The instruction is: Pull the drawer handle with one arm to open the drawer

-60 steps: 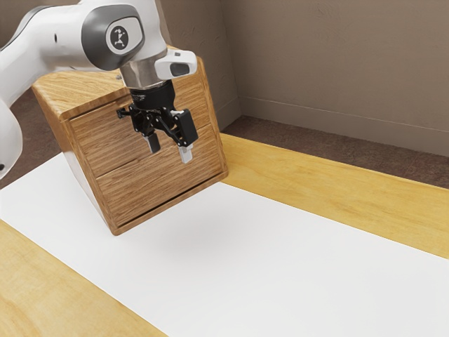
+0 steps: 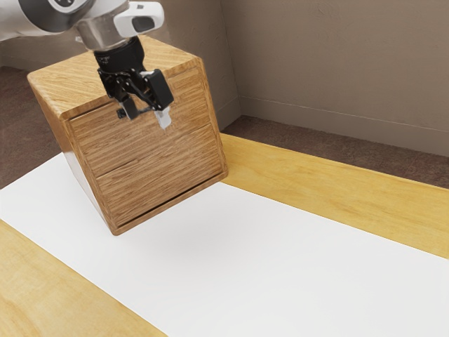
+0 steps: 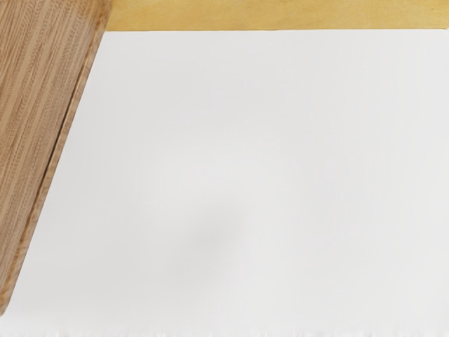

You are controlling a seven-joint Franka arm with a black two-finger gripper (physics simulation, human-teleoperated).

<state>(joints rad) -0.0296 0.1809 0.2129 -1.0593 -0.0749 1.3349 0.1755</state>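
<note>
A wooden cabinet [image 2: 151,165] stands tilted at the back left of the white table top, with an upper drawer front [image 2: 179,123] and a lower drawer front [image 2: 165,184]. Both fronts sit flush, and the upper one has a black handle, mostly hidden behind my gripper. My black gripper [image 2: 146,115] hangs in front of the upper drawer's top edge, pointing down. It is open, its fingers apart with nothing between them. In the wrist view the cabinet's front face [image 3: 31,133] runs along one side, with white table below my hand.
The white table surface [image 2: 266,260] spreads wide in front of the cabinet. A wooden border [image 2: 337,189] runs along its far side and another wooden border [image 2: 42,295] along the near corner. A wall [image 2: 337,56] and dark floor lie behind.
My gripper has risen and shifted toward the exterior view's left, from the middle of the cabinet's front up to the upper drawer's top edge. The cabinet has not moved.
</note>
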